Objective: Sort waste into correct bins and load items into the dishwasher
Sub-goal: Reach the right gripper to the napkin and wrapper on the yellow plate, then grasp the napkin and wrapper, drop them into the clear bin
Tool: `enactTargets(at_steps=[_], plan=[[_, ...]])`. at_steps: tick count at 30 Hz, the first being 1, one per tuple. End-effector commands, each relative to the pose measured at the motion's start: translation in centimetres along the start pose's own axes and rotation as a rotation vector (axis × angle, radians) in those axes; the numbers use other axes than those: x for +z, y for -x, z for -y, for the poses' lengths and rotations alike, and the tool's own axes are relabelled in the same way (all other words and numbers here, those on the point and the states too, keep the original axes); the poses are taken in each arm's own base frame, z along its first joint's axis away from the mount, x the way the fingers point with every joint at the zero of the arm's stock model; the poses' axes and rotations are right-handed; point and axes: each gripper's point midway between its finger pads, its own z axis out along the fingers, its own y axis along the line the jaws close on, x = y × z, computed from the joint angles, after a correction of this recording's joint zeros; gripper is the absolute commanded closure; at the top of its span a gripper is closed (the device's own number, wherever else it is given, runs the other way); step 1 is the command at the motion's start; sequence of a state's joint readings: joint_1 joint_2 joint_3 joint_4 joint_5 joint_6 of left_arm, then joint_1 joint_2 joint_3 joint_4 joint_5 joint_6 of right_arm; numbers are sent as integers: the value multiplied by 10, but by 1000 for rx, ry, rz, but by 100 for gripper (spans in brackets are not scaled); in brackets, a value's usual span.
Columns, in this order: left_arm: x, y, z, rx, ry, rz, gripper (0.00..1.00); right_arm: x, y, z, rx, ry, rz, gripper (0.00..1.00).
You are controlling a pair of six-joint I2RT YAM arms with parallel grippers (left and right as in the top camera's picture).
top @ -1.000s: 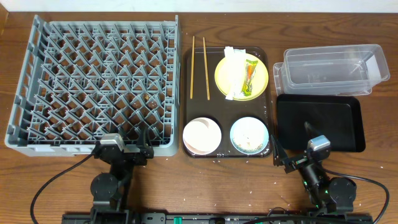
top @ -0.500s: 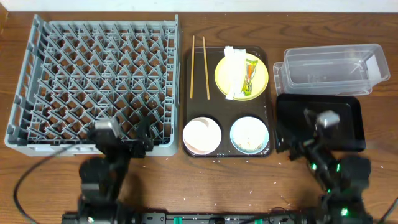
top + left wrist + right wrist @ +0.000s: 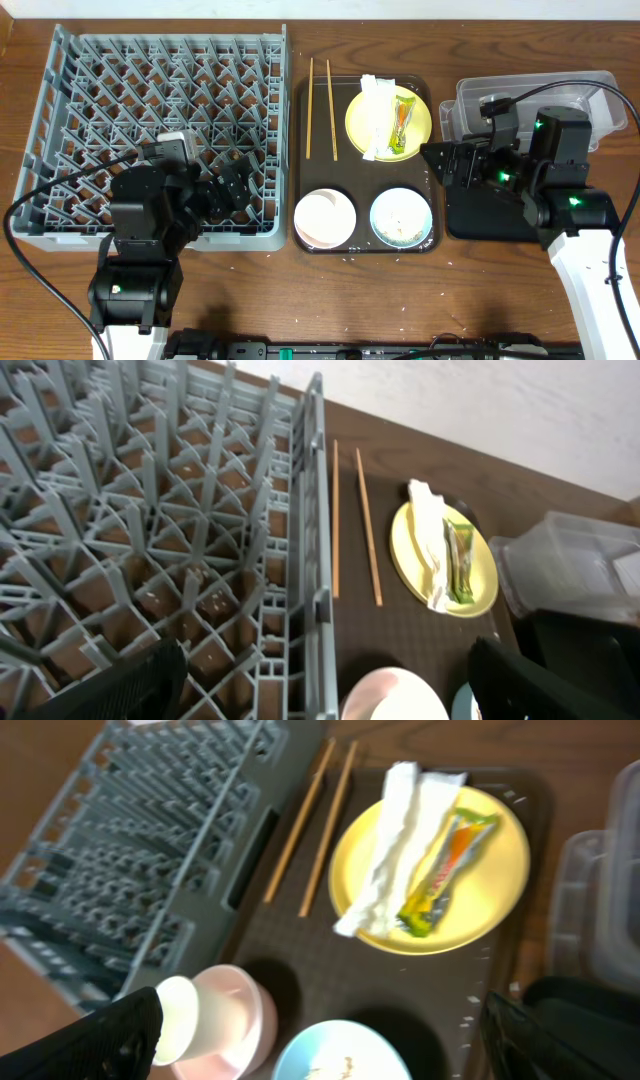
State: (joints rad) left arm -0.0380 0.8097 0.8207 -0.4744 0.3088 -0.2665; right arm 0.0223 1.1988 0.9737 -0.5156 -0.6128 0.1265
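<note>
Dish rack (image 3: 120, 90): large square grey plastic lattice of upright pegs, on the left of the wooden tabletop (image 3: 300, 295).
Serving tray (image 3: 342, 180): dark brown rounded rectangle with a fine textured surface, just right of the rack.
Chopsticks (image 3: 309, 110): two thin wooden sticks lying side by side along the tray's far left.
Yellow plate (image 3: 423, 125): round and smooth, at the tray's far right.
Paper wrapper (image 3: 374, 115): white, crumpled and long, lying on the plate.
Sachet (image 3: 402, 120): narrow, orange and green, lying on the plate touching the wrapper's right side.
White bowl (image 3: 325, 218): round and pale, at the tray's near left, with a small white cup (image 3: 178, 1015) standing inside it.
Light blue bowl (image 3: 402, 217): glossy, at the tray's near right, with whitish rice grains (image 3: 400, 228) inside.
Clear tub (image 3: 585, 100): see-through rectangular plastic, far right.
Black tray (image 3: 472, 215): shallow and glossy, nearer than the tub, partly under the right arm.
Left gripper (image 3: 232, 187): fingers spread wide and holding nothing, above the rack's near right part, well apart from the plate.
Right gripper (image 3: 447, 165): fingers spread and holding nothing, above the serving tray's right edge, near the plate and its waste.
</note>
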Motion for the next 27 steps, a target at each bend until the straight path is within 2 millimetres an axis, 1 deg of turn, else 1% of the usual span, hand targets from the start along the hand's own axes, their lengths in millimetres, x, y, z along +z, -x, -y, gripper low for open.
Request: enactTargets(at_steps=[1, 2, 4, 5, 7, 9, 10, 12, 14, 15, 16, 17, 18, 21, 22, 24, 25, 27], plan=[[-5, -5, 10, -16, -49, -36, 9, -4, 9, -15, 30, 73, 12, 1], [-4, -8, 9, -20, -49, -50, 9, -3, 8, -16, 31, 76, 9, 1], [-5, -9, 15, -20, -83, -61, 9, 1, 6, -18, 48, 56, -1, 1], [-7, -5, 20, -21, -98, -67, 9, 6, 6, -21, 27, 12, -8, 4], [-13, 0, 23, -13, -90, -90, 9, 10, 9, -24, 10, -52, -29, 5], [-24, 9, 29, 22, -76, -140, 9, 18, 17, -35, -39, -130, -74, 6], [-29, 14, 33, 32, -70, -163, 9, 25, 22, -39, -62, -163, -89, 8], [-34, 17, 35, 27, -64, -181, 9, 38, 24, -41, -84, -189, -107, 18], [-36, 16, 35, 23, -60, -191, 9, 58, 20, -42, -103, -197, -130, 27], [-36, 13, 34, 18, -56, -206, 9, 73, 13, -43, -109, -191, -160, 32], [-37, 10, 33, 14, -53, -216, 9, 83, 6, -43, -109, -190, -188, 37], [-38, 8, 33, 10, -50, -228, 9, 92, -2, -40, -110, -198, -215, 39], [-38, 5, 32, 5, -46, -240, 9, 103, -10, -30, -114, -241, -243, 41], [-40, -2, 30, -4, -38, -269, 9, 117, -19, -5, -119, -343, -269, 43], [-40, -2, 30, -5, -39, -269, 9, 126, -21, 0, -118, -352, -276, 43], [-40, -2, 32, -5, -49, -270, 9, 142, -21, 5, -80, -351, -255, 46], [-40, -2, 32, -6, -49, -271, 9, 156, -19, 7, -75, -343, -232, 46], [-40, -3, 32, -6, -48, -272, 9, 174, -16, 14, -77, -345, -203, 46]])
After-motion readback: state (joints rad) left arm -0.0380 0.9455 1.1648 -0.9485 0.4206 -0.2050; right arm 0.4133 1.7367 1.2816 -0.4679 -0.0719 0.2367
